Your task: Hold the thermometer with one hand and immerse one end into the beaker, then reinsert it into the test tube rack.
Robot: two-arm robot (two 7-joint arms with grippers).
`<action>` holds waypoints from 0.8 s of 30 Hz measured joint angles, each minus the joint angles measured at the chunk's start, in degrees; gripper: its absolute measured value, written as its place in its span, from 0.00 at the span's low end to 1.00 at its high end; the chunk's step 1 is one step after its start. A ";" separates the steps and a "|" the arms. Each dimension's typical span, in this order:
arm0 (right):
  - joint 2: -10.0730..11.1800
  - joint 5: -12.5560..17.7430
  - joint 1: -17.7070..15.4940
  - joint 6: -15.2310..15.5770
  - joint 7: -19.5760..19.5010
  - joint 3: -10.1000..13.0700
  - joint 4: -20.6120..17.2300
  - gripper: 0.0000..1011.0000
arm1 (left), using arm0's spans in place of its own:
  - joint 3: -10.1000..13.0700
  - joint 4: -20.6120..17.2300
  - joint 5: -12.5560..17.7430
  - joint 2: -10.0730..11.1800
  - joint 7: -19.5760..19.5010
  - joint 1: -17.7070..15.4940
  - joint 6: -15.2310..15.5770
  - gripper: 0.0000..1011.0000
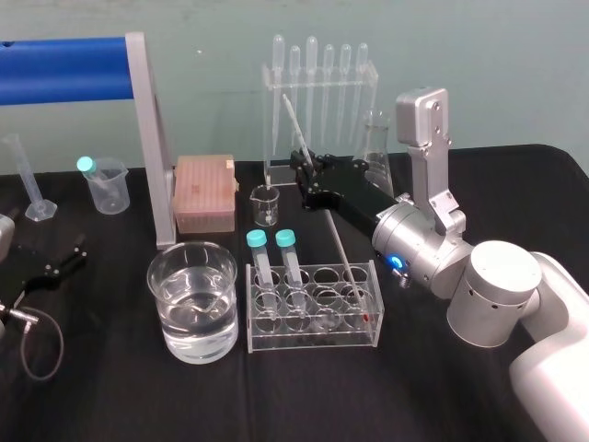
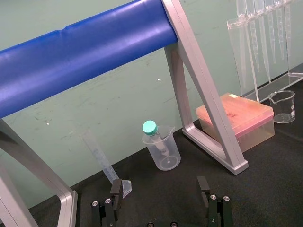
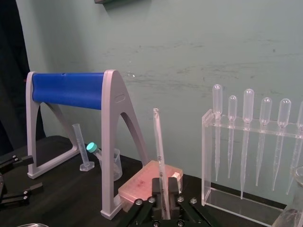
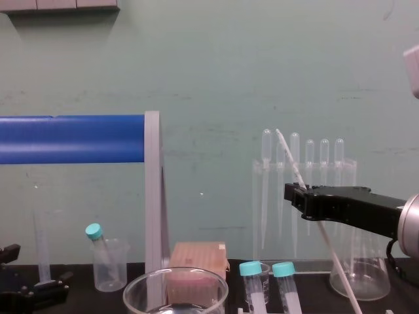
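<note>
Fingers (image 3: 156, 189) of the long black right gripper (image 1: 306, 166) are pinched shut on the thin whitish glass thermometer (image 1: 340, 241). It's leaning, red tip down in the clear plastic rack (image 1: 313, 340) near the table's front edge. Two teal-capped tubes (image 1: 257, 241) share the rack, and one wide round glass beaker (image 1: 224, 308) sits just beside it. Left gripper (image 1: 55, 262) lies spread open by the left edge.

Right gripper (image 1: 304, 168) there: long, matte black, joined to a fat silver wrist (image 1: 416, 241) with a blue ring light (image 1: 397, 262) glowing. Behind it sits a rounded silver joint (image 1: 492, 290), then a glossy white shell (image 1: 552, 368). Left gripper (image 2: 160, 189) is black too, with small bright screws (image 2: 94, 204) at the finger bases and a thin black cable (image 1: 61, 350) looping off it.
</note>
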 joint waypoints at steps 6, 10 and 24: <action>0.00 0.00 0.00 -0.01 -0.02 0.00 0.00 0.06 | 0.00 0.00 0.00 0.00 0.00 0.00 0.00 1.00; 0.00 0.00 0.00 -0.01 -0.02 0.01 0.00 0.06 | 0.00 0.00 0.00 0.00 0.00 0.00 0.00 1.00; -0.04 -0.19 -0.07 -0.43 0.01 0.09 0.00 0.06 | 0.00 0.00 0.00 0.00 0.00 0.00 0.00 1.00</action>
